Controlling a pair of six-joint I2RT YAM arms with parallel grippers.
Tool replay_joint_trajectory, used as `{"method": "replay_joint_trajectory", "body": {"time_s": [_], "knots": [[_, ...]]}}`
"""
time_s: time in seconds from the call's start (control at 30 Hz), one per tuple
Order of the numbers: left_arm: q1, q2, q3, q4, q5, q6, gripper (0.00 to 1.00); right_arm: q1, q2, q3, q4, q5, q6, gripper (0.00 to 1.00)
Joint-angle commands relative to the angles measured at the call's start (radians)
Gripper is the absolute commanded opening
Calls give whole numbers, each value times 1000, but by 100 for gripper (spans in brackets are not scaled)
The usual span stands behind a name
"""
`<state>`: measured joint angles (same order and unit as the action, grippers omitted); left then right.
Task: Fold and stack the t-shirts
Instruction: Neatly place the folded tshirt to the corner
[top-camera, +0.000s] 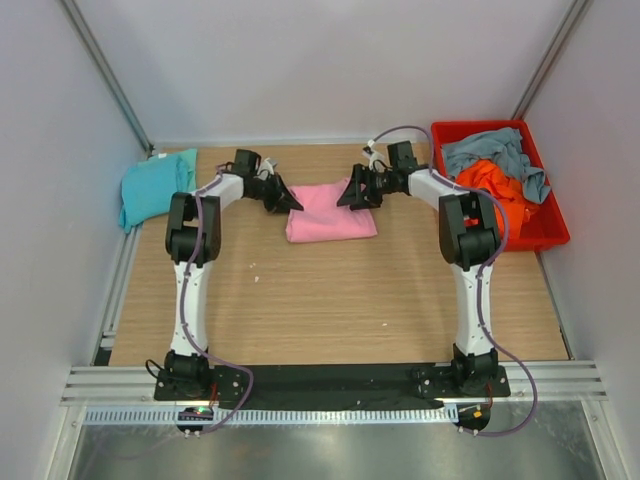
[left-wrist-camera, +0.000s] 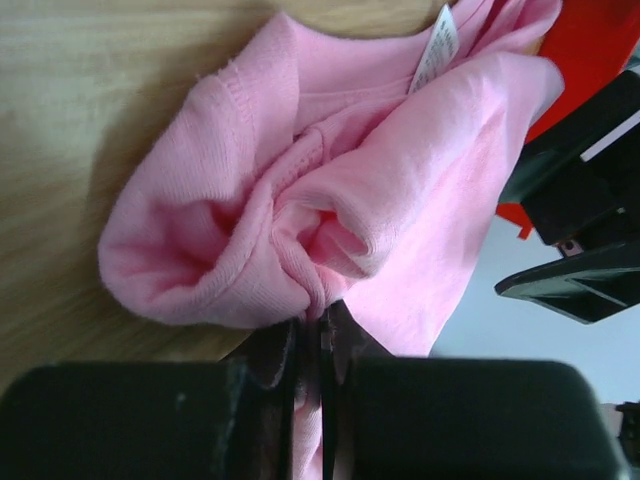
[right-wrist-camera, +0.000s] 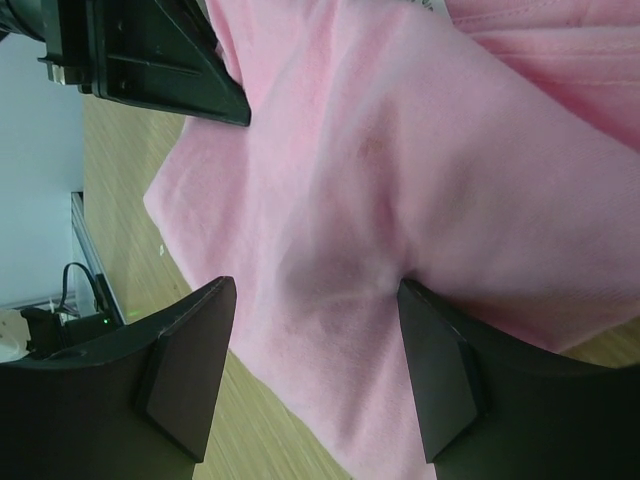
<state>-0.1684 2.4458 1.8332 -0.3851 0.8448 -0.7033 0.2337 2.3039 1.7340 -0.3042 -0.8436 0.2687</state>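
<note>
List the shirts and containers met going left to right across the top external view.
teal t-shirt → pink t-shirt → red bin. The grey-blue t-shirt and orange t-shirt inside the bin overlap, so they are left unordered.

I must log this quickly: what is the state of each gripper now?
Left gripper: closed on a fold of the pink shirt.
Right gripper: open over the same shirt, holding nothing.

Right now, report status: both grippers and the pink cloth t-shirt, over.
Left gripper shut on pink cloth t-shirt, far-left corner. Right gripper open, straddling its far-right edge. Red plastic bin apart, nothing blocking.
</note>
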Motion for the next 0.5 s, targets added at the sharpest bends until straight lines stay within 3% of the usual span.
{"method": "replay_joint_trajectory", "body": {"time_s": [0.0, 0.17, 0.23, 0.3, 0.4, 0.47], "knots": [[3, -109, 18, -138, -23, 128, 0, -16, -168, -42, -53, 8, -78, 72], [32, -226, 118, -467, -110, 413, 0, -30, -437, -201, -102, 160, -308, 73], [36, -237, 182, -614, -211, 511, 0, -30, -576, -263, -99, 205, -359, 75], [50, -261, 201, -676, -280, 611, 0, -28, -658, -344, -92, 308, -416, 77], [78, -295, 201, -735, -391, 694, 0, -28, -825, -459, -52, 408, -424, 90], [98, -304, 219, -784, -470, 755, 0, -30, -929, -534, -38, 420, -418, 92]]}}
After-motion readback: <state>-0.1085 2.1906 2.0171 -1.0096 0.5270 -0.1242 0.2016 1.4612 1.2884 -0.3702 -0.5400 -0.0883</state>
